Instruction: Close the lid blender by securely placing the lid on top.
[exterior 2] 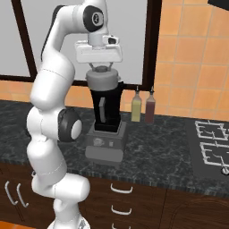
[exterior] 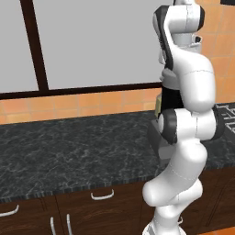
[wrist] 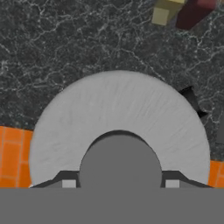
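We see the round grey lid (exterior 2: 102, 79) sitting on top of the dark jar of the blender (exterior 2: 106, 120), which stands on the black stone counter (exterior 2: 152, 147). Our gripper (exterior 2: 102, 68) is right above it, and its two fingers (wrist: 172, 183) pinch the knob on the lid from both sides. Just beside the blender stand a yellow bottle (exterior 2: 136, 105) and a dark red bottle (exterior 2: 150, 107), and the stove (exterior 2: 214, 144) is farther off.

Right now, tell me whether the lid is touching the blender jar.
Touching. In the right base view the lid sits on the mouth of the blender jar with no gap visible between them.
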### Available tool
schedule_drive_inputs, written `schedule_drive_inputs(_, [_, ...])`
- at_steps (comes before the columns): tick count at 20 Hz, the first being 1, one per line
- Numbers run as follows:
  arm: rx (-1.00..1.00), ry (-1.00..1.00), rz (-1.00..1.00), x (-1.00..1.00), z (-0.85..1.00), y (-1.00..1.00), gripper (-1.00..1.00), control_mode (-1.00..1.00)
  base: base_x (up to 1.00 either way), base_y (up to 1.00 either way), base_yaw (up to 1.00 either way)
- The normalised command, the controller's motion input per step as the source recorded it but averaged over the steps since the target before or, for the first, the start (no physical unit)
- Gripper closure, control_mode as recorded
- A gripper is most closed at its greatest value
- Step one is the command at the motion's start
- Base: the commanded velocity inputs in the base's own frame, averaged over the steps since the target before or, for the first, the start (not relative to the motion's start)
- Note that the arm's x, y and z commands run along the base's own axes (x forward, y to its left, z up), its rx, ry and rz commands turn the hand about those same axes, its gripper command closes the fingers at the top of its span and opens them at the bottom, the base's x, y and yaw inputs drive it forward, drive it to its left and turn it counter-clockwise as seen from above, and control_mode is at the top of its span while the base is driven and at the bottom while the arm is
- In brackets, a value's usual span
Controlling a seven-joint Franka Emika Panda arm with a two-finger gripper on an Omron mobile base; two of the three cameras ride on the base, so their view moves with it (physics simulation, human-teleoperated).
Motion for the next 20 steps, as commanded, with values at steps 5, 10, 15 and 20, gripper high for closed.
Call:
schedule_drive_inputs(5, [-0.01,0.0,0.0,0.06,-0.14,-0.14,1.0,-1.0,0.0,0.0,0.0])
schedule_drive_inputs(10, [0.0,0.0,0.0,-0.19,-0.49,-0.25,1.0,-1.0,0.0,0.0,0.0])
schedule_drive_inputs(15, [0.0,0.0,0.0,-0.02,-0.01,-0.03,1.0,-1.0,0.0,0.0,0.0])
schedule_drive_inputs(20, [0.0,0.0,0.0,0.0,0.37,0.0,1.0,-1.0,0.0,0.0,0.0])
